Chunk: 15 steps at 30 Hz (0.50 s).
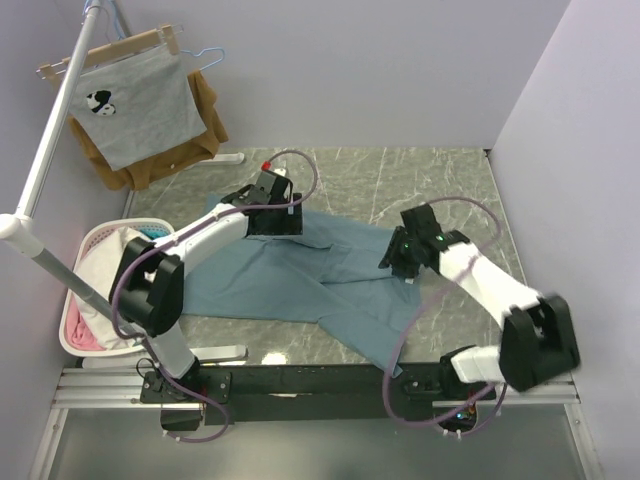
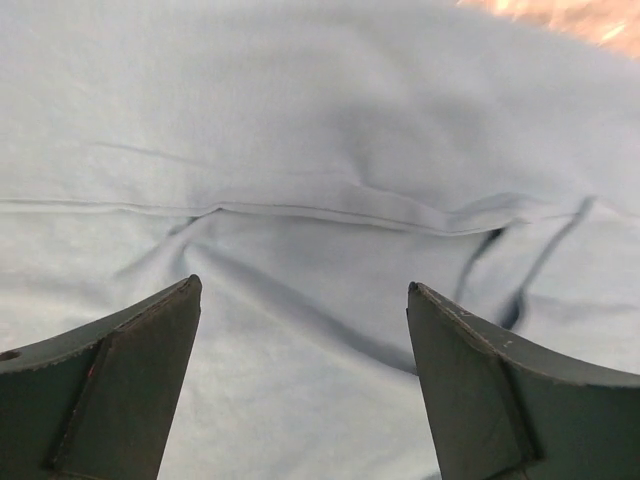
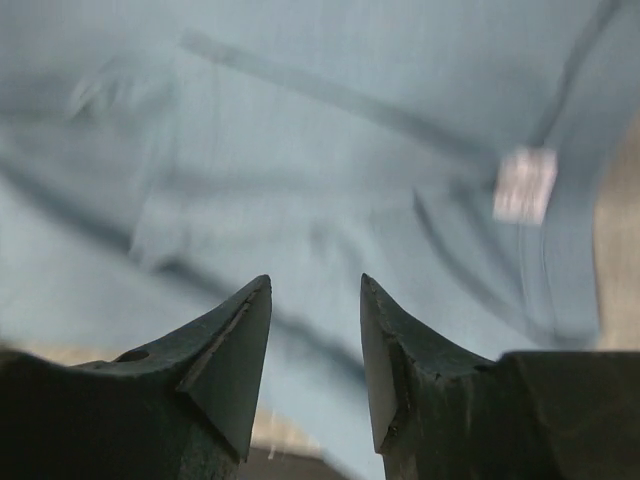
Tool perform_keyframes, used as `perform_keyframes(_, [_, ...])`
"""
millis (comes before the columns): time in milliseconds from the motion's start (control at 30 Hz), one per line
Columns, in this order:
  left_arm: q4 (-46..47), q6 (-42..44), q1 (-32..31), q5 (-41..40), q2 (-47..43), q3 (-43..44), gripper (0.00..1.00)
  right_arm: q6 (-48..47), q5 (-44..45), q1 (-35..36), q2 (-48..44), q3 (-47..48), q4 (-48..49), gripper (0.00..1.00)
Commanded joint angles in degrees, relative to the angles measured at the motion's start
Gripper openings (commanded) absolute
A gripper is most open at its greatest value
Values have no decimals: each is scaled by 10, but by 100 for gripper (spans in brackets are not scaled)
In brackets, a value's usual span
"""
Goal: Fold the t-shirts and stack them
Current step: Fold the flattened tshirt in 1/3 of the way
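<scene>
1. At the near edge of the grey marble-patterned table (image 1: 430,180), both arm bases sit on a black mounting rail (image 1: 320,378).
2. Right gripper (image 3: 315,280): the jaws stand partly apart with nothing between them, poised over the cloth. The wrist view is blurred. In the top view this gripper sits at the right end of the garment.
3. Large plain dusty teal-blue cotton t-shirt (image 1: 300,270): it lies rumpled across the middle of the table, unfolded, with one part trailing toward the near edge. Small white neck label (image 3: 525,185) shows beyond the right fingers.
4. Left gripper (image 2: 300,290): the jaws are spread wide over a stitched seam in the cloth and hold nothing. It is at the shirt's far edge.
5. White slotted plastic laundry basket (image 1: 70,315): it stands just beside the table's left side and holds white and pink fabric.
6. Far left corner: a grey shirt with a black-and-white print (image 1: 135,105) hangs on a hanger in front of a brown garment (image 1: 150,168), by a white pole rack (image 1: 50,140).
</scene>
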Motion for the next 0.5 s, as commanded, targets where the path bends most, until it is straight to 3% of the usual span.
perform_keyframes(0, [0, 7, -4, -13, -27, 12, 90, -50, 32, -8, 115, 79, 96, 48])
perform_keyframes(233, [-10, 12, -2, -21, 39, 37, 89, -46, 62, -24, 228, 145, 70, 43])
perform_keyframes(400, [-16, 12, 2, -21, 84, 66, 89, -44, 68, -48, 290, 192, 16, 30])
perform_keyframes(467, [-18, 14, 5, -22, 98, 73, 89, -47, 78, -50, 306, 208, -6, 29])
